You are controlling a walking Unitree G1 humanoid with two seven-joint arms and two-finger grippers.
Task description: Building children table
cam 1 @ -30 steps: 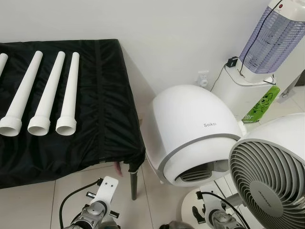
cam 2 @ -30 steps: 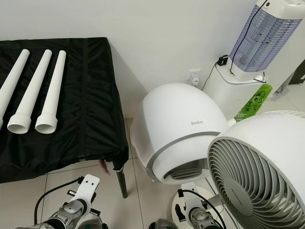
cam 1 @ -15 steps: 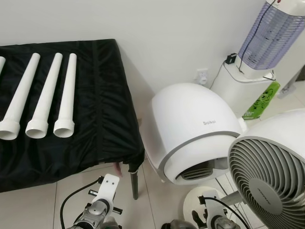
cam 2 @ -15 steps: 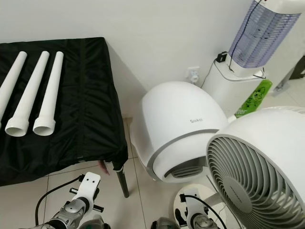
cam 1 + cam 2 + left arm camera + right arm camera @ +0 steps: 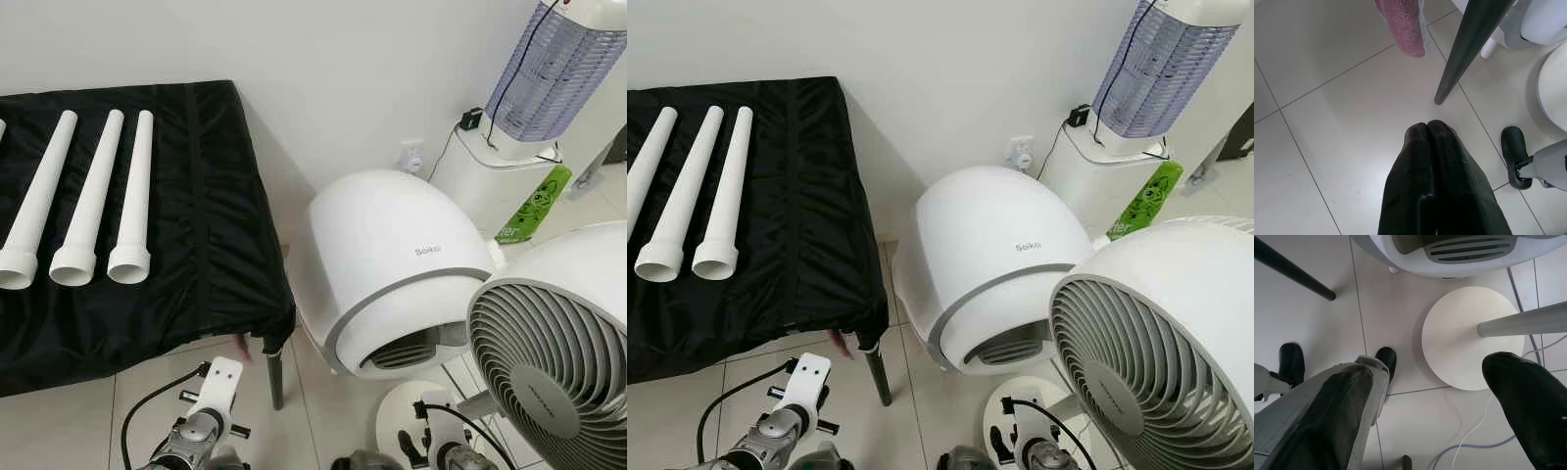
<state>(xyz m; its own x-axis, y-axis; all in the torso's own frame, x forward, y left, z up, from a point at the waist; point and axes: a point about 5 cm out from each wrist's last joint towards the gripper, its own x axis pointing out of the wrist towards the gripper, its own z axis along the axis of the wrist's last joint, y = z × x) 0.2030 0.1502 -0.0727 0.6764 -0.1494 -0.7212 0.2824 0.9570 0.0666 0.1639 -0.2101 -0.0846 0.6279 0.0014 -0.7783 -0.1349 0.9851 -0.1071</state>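
We see the left arm (image 5: 201, 421) as silver metal jointed hardware with a flat white bracket plate carrying two small holes, a black cable looping off its left side; the right arm (image 5: 441, 455) is silver too, with black fittings and a thin black cable arcing over it. Left gripper (image 5: 1428, 128) fingers (image 5: 1415, 166) are long, matte black, slightly scuffed, tapering to rounded tips. Right gripper (image 5: 1435, 391) fingers (image 5: 1528, 396) are the same black, faintly ribbed, and a silver-grey leg with a black foot (image 5: 1387, 360) shows below.
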